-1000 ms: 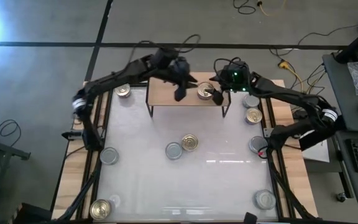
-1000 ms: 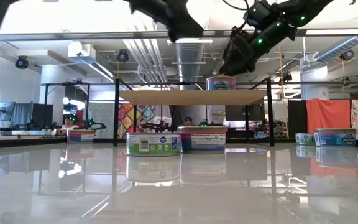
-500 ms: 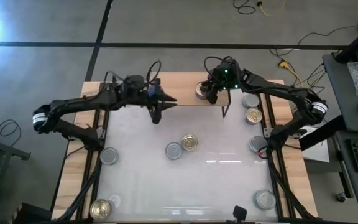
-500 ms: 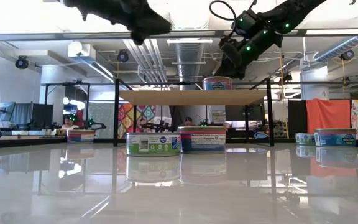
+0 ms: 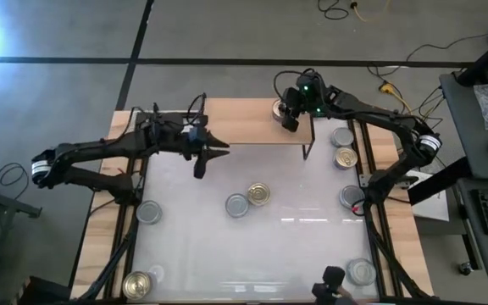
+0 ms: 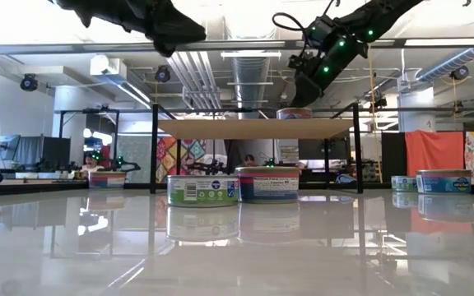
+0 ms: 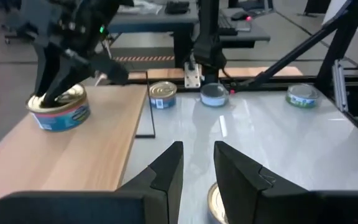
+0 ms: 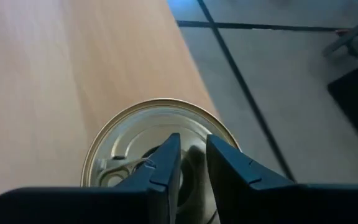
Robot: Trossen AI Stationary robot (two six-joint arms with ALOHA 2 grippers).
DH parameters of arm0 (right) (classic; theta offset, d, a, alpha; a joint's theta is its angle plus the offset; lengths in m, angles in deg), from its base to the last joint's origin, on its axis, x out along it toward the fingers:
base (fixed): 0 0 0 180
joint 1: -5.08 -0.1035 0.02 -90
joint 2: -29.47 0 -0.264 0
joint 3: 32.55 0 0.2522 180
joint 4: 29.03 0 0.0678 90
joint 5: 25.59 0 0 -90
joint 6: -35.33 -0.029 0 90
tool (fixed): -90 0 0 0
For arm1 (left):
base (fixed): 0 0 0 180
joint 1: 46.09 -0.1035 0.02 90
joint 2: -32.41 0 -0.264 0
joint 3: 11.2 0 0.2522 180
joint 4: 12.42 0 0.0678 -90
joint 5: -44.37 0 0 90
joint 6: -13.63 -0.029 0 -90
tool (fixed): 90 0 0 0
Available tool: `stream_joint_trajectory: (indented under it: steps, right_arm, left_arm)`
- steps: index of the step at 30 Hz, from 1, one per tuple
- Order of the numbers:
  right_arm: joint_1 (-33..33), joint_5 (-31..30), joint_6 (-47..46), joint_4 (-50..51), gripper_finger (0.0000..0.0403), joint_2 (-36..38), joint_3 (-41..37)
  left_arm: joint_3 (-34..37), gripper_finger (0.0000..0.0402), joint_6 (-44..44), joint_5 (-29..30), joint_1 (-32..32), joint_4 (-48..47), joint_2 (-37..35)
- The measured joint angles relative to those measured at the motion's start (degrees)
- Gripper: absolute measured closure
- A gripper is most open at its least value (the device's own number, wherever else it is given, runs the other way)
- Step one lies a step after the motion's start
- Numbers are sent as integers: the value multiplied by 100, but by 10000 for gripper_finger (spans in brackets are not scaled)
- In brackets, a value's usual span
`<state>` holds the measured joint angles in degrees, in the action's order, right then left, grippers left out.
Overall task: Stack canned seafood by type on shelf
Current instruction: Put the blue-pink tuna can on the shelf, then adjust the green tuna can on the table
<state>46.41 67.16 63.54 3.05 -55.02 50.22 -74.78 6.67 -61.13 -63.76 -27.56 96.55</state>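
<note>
A gold-topped tin of canned seafood [image 5: 276,108] stands upright on the light-wood shelf [image 5: 244,129], near its far right corner. My right gripper [image 5: 289,120] is shut above it, its tips on the tin's top. In the low view the tin [image 6: 293,113] shows just above the shelf board. My left gripper [image 5: 199,163] hangs shut over the table at the near side of the shelf's left end, with nothing between its fingers [image 7: 166,171]. More tins stand on the white table, among them a silver one [image 5: 237,205] beside a gold one [image 5: 258,194]. My right gripper has its shut fingertips [image 8: 166,155] on the tin's gold top [image 8: 135,134], close to the pull ring [image 8: 114,171]. The fingers come slanting down from the table's right. The tin [image 7: 58,107] stands upright with its base on the shelf.
Tins line the table's right edge [image 5: 346,158], [image 5: 351,196], [image 5: 341,136], with others near the front corners [image 5: 136,284], [image 5: 361,271] and at the left [image 5: 148,212]. The shelf's black legs [image 5: 306,151] stand on the table. The left part of the shelf top is bare.
My left gripper has drawn back from above the shelf toward the table's left and near side, sinking a little. My right gripper has gone toward the far edge, and the gold-topped tin has slid along the shelf with it, staying upright.
</note>
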Motion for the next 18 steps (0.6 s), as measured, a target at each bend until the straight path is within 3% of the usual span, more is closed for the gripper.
stream_joint_trajectory:
  steps: [10,16,18]
  right_arm:
    - [-72,79,-73,231,283,382,303]
    - [-449,1418,-630,650,266,836,235]
    - [-855,1521,-780,633,264,1002,110]
  left_arm:
    - [15,326,-112,0,50,-101,-199]
    - [15,326,-187,13,306,-97,15]
    - [15,326,-268,16,494,-97,115]
